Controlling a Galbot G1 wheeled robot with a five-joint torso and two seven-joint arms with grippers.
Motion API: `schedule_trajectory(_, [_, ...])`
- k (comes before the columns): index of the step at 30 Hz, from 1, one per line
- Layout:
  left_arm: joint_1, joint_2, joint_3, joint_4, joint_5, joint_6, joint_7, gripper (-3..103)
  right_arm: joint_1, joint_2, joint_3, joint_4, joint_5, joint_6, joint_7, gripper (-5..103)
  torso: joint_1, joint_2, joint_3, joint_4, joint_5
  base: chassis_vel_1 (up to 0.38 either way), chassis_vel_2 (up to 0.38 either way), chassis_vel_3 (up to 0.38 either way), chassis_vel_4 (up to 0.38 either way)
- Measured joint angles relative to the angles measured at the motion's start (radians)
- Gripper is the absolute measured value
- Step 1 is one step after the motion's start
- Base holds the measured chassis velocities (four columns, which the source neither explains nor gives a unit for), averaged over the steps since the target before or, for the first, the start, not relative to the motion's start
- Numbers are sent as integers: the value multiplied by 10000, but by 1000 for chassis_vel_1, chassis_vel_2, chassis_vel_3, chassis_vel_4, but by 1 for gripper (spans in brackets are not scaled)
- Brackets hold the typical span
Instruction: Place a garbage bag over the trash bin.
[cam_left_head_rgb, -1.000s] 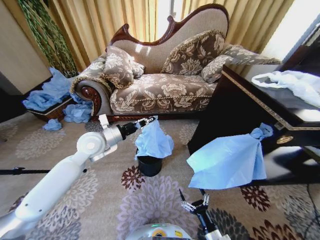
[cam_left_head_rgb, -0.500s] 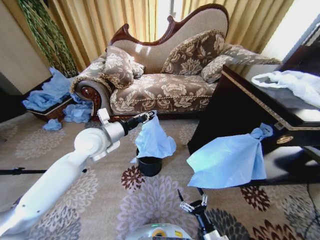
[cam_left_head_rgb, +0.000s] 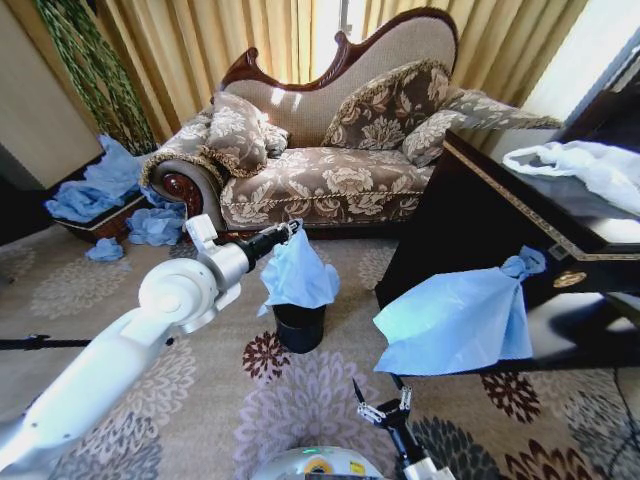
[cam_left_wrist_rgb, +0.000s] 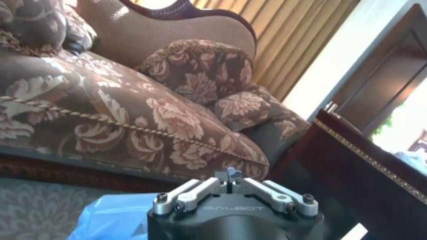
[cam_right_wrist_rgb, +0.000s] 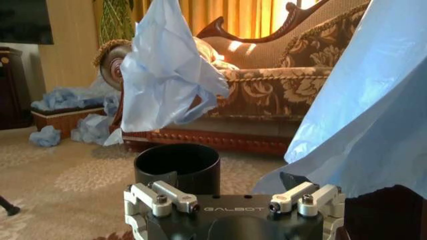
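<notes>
Since the earlier frames the left hand (cam_left_head_rgb: 290, 229) has drawn slightly back and leftward, and the garbage bag (cam_left_head_rgb: 296, 272) it carries now hangs directly over the trash bin (cam_left_head_rgb: 300, 326) instead of trailing off to the bin's right side. The left hand is closed tight on the bunched top of the bag, fingertips together, with a scrap of blue plastic pinched between them in the left wrist view (cam_left_wrist_rgb: 230, 174). The bag hangs straight down below the hand, its lower edge at or just above the bin's rim; actual contact cannot be confirmed. Holding it from the top lets the loose skirt of the bag fall toward the bin's mouth, which appears to be the reason for this grip. In the right wrist view the bin (cam_right_wrist_rgb: 177, 167) stands open and the bag (cam_right_wrist_rgb: 167, 80) still hangs crumpled, its mouth not spread, so the covering step is judged not yet done.

The right hand (cam_left_head_rgb: 382, 404) waits low, nearer the robot than the bin, fingers spread wide and holding nothing.

To the right of the working hand a larger knotted blue bag (cam_left_head_rgb: 455, 320) hangs from the dark counter (cam_left_head_rgb: 520, 190), close to the bin and a possible snag. A white bag (cam_left_head_rgb: 590, 165) lies on the counter. The sofa (cam_left_head_rgb: 330, 150) stands beyond the hand, well clear.
</notes>
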Motion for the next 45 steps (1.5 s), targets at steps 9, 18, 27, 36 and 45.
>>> schedule_trajectory(9, [49, 286, -130, -183, 30, -1, -1584, 0, 64, 54, -69, 24, -89, -43, 93, 100, 0, 0, 0, 1, -1, 0, 0, 0, 0])
schedule_trajectory(18, [-224, 503, -151, -243, -239, 23, -3107, 0, 101, 64, -157, 22, -199, -109, 203, 100, 0, 0, 0, 0, -1, 0, 0, 0, 0])
schedule_trajectory(27, [-260, 644, -138, -468, -506, 288, -3544, 0, 97, 97, -159, -35, -276, -96, 232, 100, -1, 0, 0, 1, 0, 0, 0, 0, 0])
schedule_trajectory(36, [-69, -350, 572, 596, -262, 289, -2919, 0, 46, 139, -174, -49, -364, -13, 236, 100, 0, 0, 0, 0, 0, 0, 0, 0, 0])
schedule_trajectory(45, [-99, -1171, 1191, 1917, -259, 130, -2381, 0, 6, 188, -161, -93, -417, 133, 238, 100, 0, 0, 0, 0, 1, 0, 0, 0, 0])
